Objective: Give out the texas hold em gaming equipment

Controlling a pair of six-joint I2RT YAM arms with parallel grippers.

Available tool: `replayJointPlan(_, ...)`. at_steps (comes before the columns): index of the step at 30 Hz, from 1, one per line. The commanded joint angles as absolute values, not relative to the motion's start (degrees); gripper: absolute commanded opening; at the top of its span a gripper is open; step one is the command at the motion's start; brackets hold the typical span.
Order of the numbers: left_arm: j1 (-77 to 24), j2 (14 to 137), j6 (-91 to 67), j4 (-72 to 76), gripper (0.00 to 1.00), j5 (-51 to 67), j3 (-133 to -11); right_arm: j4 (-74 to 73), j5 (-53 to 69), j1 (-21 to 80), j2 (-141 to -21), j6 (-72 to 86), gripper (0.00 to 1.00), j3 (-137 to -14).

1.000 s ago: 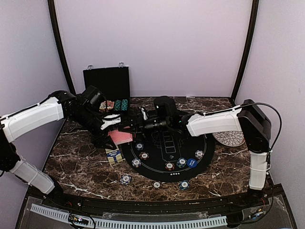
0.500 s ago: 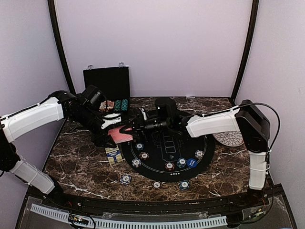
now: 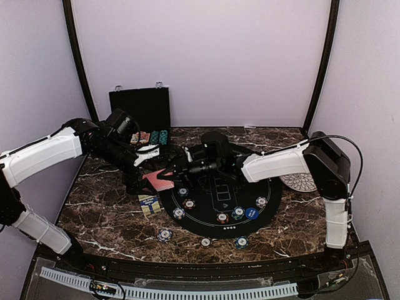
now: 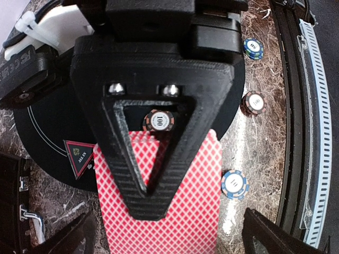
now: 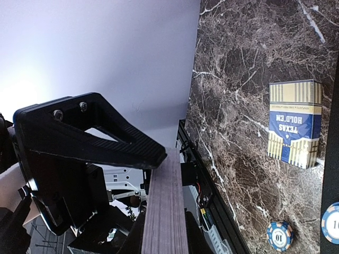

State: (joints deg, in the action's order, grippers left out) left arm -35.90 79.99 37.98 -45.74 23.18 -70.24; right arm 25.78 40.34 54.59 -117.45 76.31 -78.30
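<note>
Right gripper [image 3: 167,169] has reached further left across the far-left edge of the black mat [image 3: 250,228], its white forearm [image 3: 275,164] swinging left with it; red-backed playing cards [image 3: 157,180], a flat pink rectangle a second ago, now show as a tilted, darker red wedge; left gripper [image 3: 144,176] has edged slightly toward the far side.

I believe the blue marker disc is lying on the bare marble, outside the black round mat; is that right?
Not quite: the blue marker disc lies on the black round mat, inside its front-right edge, not on the bare marble table. The top external view shows it.
</note>
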Motion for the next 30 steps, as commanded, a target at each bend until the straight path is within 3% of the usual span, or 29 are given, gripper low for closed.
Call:
replayJointPlan(1,-36.03,80.68,40.33,-45.55,0.99,25.2,-69.32,30.27,41.22,54.97,-117.59,77.26,0.01,-79.09)
replayJointPlan(11,-36.03,83.67,40.07,-41.66,0.95,20.2,-67.07,32.66,41.57,55.28,-117.6,78.49,0.0,-78.76)
replayJointPlan(14,-35.99,83.69,39.29,-40.01,0.79,19.73,-67.04,32.57,41.53,55.28,-117.79,78.64,0.0,-78.58)
replayJointPlan(26,-36.03,81.19,37.08,-37.41,0.57,19.33,-67.48,23.77,39.21,55.11,-118.39,73.72,0.0,-79.01)
replayJointPlan(30,-36.01,80.4,36.8,-36.34,0.4,18.88,-66.89,22.49,38.65,55.02,-118.3,72.77,0.0,-78.59)
